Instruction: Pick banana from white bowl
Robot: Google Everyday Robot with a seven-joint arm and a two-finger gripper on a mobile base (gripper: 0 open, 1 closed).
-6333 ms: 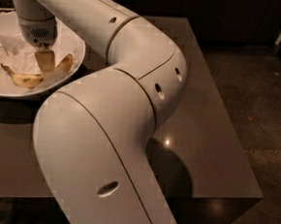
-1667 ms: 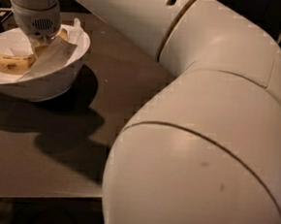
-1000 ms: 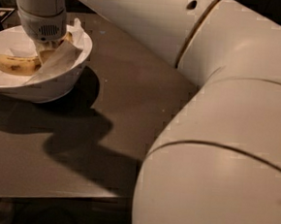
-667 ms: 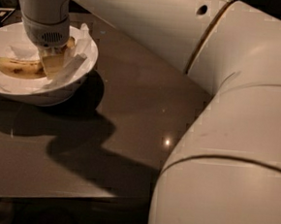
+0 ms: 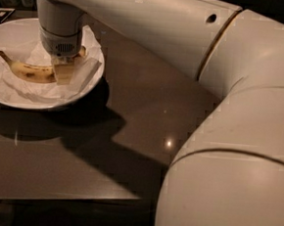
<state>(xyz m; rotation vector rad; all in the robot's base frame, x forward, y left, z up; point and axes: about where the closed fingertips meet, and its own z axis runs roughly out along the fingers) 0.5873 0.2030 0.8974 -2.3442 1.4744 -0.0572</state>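
The white bowl (image 5: pixel 6 96) stands at the left end of the dark table, lined with crumpled white paper (image 5: pixel 89 71). The yellow, brown-speckled banana (image 5: pixel 30 71) lies across the paper, with its dark stem pointing left. My gripper (image 5: pixel 61 72) reaches straight down from the white wrist (image 5: pixel 60 27) into the bowl. It meets the banana toward its right end and covers that part. The banana's right end shows again behind the gripper.
The dark brown table (image 5: pixel 147 110) runs right and forward to a front edge low in the view. My large white arm (image 5: pixel 228 141) fills the right side and top. Some dim objects sit beyond the table at the top left.
The bowl now looks larger and seen more from above, and more of the banana and its stem shows. The gripper stays down on the banana. The arm's bulk has shifted right.
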